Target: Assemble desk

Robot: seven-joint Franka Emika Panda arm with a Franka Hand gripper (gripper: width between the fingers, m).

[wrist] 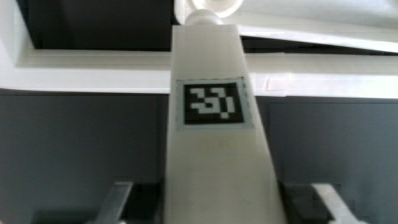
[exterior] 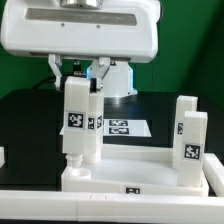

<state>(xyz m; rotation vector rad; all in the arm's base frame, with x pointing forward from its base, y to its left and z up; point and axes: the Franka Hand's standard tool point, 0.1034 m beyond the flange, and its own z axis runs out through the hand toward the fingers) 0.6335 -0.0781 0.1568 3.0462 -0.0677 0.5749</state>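
— Exterior view first: where is the desk now?

— The tabletop [exterior: 140,175] lies on the black worktop [exterior: 30,115], near the front white rail [exterior: 60,205]. Two legs stand upright at their corners on the exterior view's right. Another leg [exterior: 80,125] hangs upright over the corner on the exterior view's left – its narrow lower end is just above the tabletop there.

— And the fingers?

— The fingers [wrist: 118,203] are clenched on this leg, one on each side; the wrist view shows the leg [wrist: 217,130] running between them with its tag facing the camera. Behind the tabletop, the marker board [exterior: 125,127] lies flat.
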